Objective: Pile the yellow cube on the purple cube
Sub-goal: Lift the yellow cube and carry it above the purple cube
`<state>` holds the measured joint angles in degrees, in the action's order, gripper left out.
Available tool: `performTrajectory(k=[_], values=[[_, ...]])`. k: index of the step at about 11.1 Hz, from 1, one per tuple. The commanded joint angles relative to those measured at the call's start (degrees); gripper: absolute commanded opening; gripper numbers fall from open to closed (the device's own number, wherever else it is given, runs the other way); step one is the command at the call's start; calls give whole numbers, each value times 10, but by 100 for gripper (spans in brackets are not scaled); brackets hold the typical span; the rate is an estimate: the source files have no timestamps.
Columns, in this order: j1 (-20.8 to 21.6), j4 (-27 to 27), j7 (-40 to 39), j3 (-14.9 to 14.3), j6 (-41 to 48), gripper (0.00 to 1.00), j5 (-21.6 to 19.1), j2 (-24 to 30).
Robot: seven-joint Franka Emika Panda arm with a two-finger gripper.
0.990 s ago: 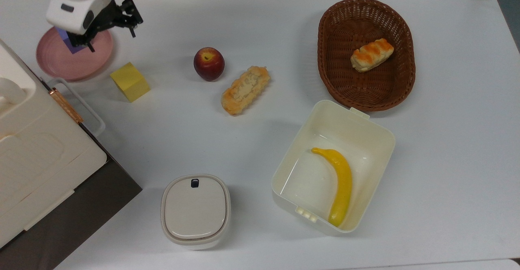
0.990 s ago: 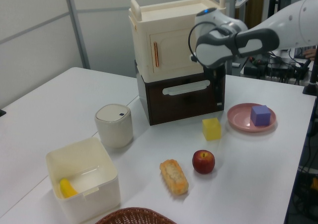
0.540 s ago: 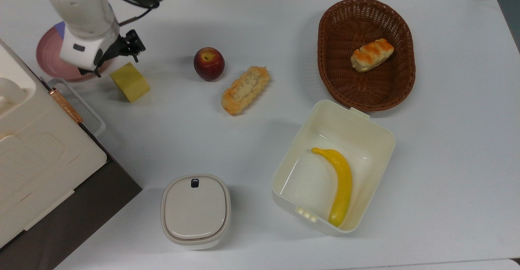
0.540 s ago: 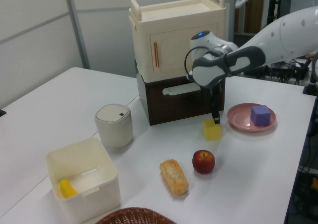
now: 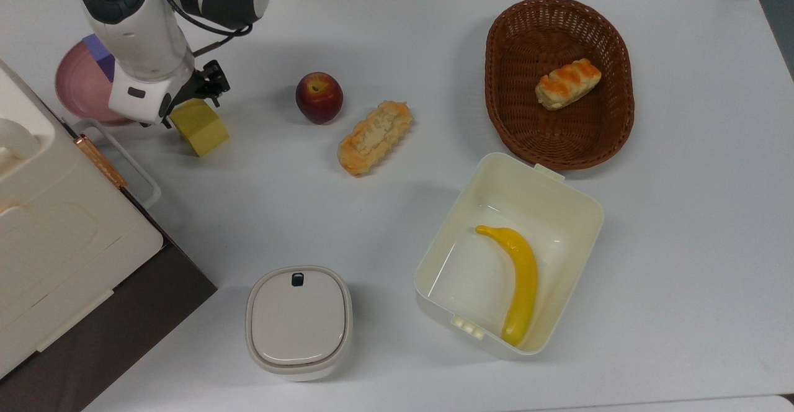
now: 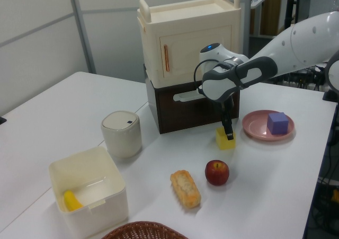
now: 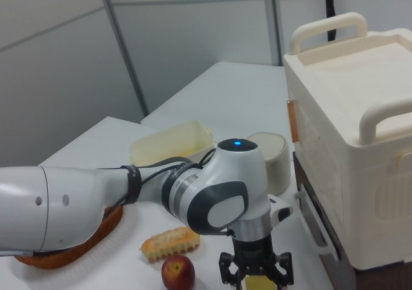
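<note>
One second earlier the gripper (image 6: 228,134) hung over the plate (image 5: 77,86); it had dropped onto the yellow cube (image 5: 200,128), upper left, fingers spread around it. Purple cube (image 6: 277,123) waited on the plate.

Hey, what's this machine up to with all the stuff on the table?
A robot arm has its gripper lowered onto the yellow cube, which sits on the white table next to a pink plate. The purple cube rests on that plate. The yellow cube is not yet lifted or stacked. An apple, breads, a basket and a banana lie untouched nearby.
</note>
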<state>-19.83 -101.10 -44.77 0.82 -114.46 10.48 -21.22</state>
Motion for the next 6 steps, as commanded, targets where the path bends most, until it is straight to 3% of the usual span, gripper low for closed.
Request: performTrajectory(k=[1, 6], values=[[3, -15, -4, 0, -11, 46, 10, 5], [-19, -16, -11, -1, 77, 45, 9, 90]])
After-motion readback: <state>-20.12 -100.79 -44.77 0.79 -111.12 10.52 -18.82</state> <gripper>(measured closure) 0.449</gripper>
